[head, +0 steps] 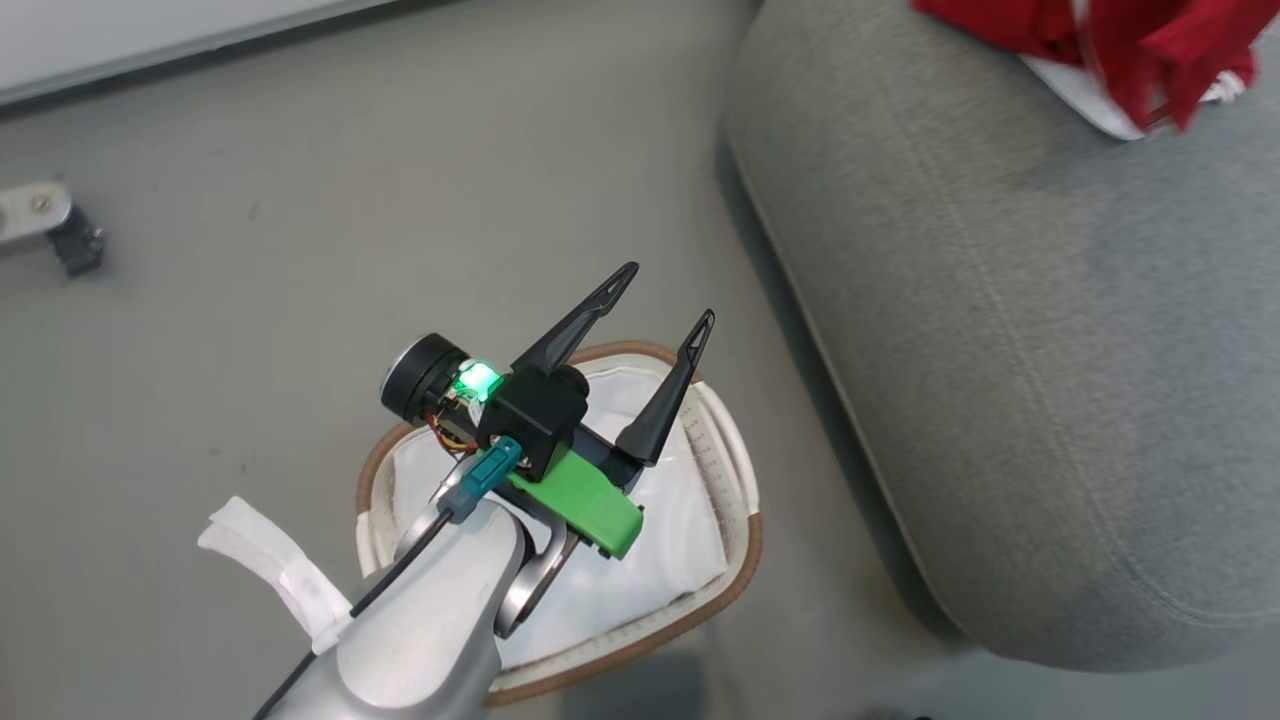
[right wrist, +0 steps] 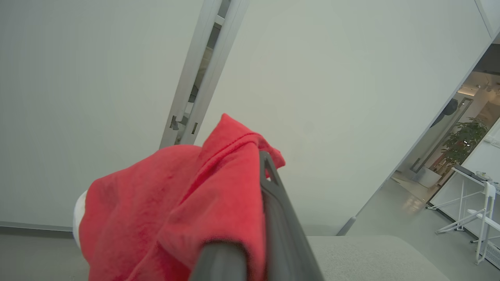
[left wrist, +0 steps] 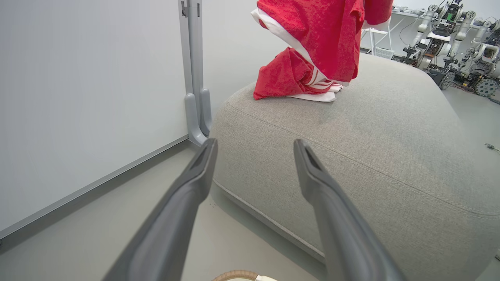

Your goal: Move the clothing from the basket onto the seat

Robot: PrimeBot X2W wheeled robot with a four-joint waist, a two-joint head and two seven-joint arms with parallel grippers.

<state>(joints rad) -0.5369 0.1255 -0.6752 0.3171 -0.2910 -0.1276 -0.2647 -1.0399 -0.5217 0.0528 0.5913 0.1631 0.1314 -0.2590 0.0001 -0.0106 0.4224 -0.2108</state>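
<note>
Two dark fingers of the left gripper are held spread wide above the basket, in which a white liner is seen. Farther off, the red clothing is rested at its lower end on the grey seat, its upper part pinched in the closed right gripper.

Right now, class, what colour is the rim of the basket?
Brown, woven, around the white basket; the head view shows it best.
</note>
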